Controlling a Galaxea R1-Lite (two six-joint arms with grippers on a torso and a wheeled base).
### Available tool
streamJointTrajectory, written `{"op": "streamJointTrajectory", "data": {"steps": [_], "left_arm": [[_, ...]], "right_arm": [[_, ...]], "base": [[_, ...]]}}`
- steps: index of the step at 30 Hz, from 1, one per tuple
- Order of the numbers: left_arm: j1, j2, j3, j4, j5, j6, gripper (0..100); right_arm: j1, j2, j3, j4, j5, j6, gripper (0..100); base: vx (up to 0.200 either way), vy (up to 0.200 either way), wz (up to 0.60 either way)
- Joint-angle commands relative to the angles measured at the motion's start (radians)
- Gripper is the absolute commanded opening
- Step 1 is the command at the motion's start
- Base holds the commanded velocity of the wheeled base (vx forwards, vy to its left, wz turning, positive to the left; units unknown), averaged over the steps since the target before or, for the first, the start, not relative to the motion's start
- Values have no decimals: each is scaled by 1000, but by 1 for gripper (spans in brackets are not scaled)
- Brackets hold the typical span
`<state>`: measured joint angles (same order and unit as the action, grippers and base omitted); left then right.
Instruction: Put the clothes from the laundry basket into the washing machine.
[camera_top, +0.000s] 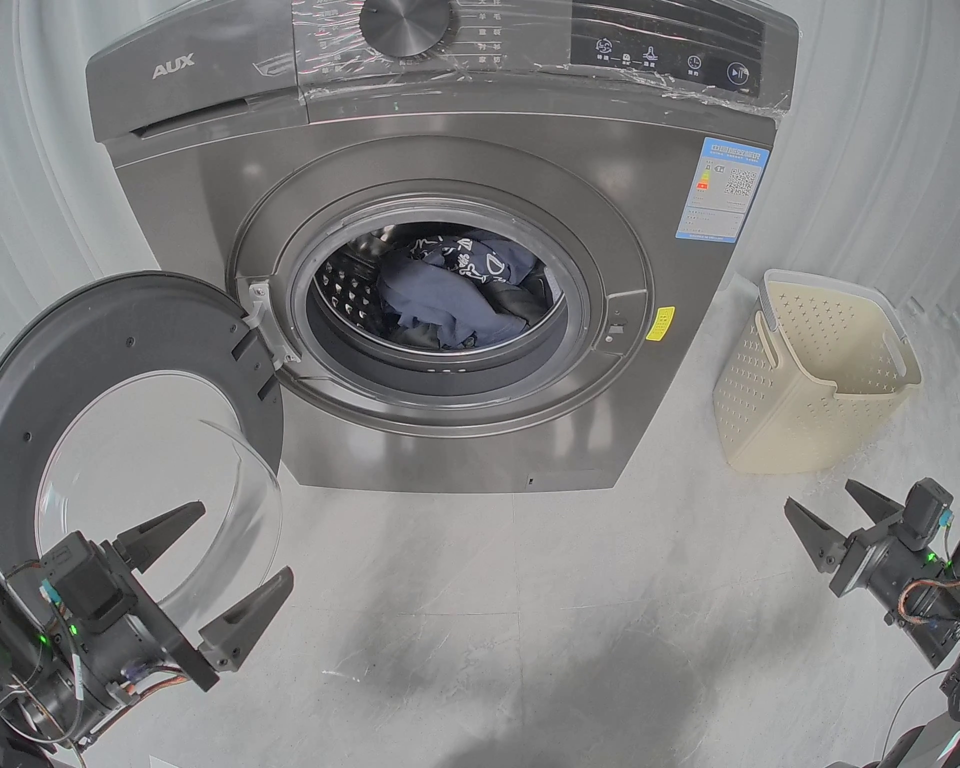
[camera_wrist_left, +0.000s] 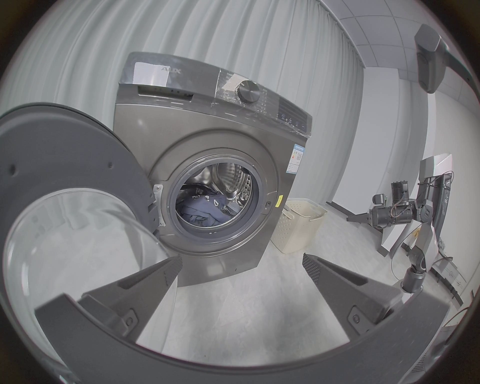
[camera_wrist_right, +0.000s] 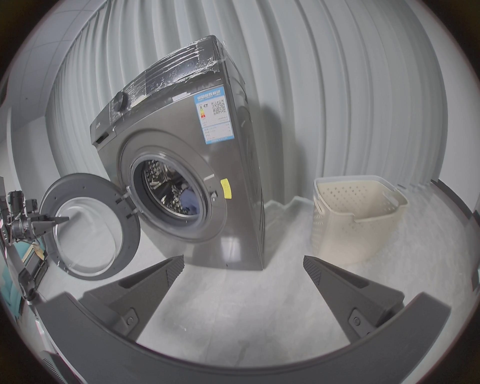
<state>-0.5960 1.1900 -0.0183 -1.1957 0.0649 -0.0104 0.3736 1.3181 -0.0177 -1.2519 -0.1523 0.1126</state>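
Dark blue clothes (camera_top: 450, 290) heaped in washing machine (camera_top: 200, 180) drum, door (camera_top: 110, 330) swung left for loading; cream laundry basket (camera_top: 770, 410) right, apparently emptied; left gripper (camera_top: 245, 540), right gripper (camera_top: 818, 494) near, jaws spread, holding nothing.

Your left gripper (camera_top: 243, 545) sits low on your left side, its fingers spread wide with nothing between them. Your right gripper (camera_top: 820, 495) sits low on your right, likewise spread and empty. The two arms are well apart.
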Motion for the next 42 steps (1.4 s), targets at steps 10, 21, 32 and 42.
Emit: {"op": "streamJointTrajectory", "data": {"steps": [10,21,32,42], "left_arm": [[231,-679,14,637,-7,-5,100],[492,-1087,17,1044,-51,3,100],[611,-1162,14,1214,-50,9,100],[596,-1187,17,1203,-57,7,100]], "right_arm": [[-208,-968,7,947,5,-22,100],[-283,-1218,16,1191,76,-22,100],[-386,-1318,18,1227,108,-77,100],[-383,-1318,18,1238,152,-102,100]], "base": [[-140,0,0],[0,145,0],[-127,200,0],[-200,200,0]]}}
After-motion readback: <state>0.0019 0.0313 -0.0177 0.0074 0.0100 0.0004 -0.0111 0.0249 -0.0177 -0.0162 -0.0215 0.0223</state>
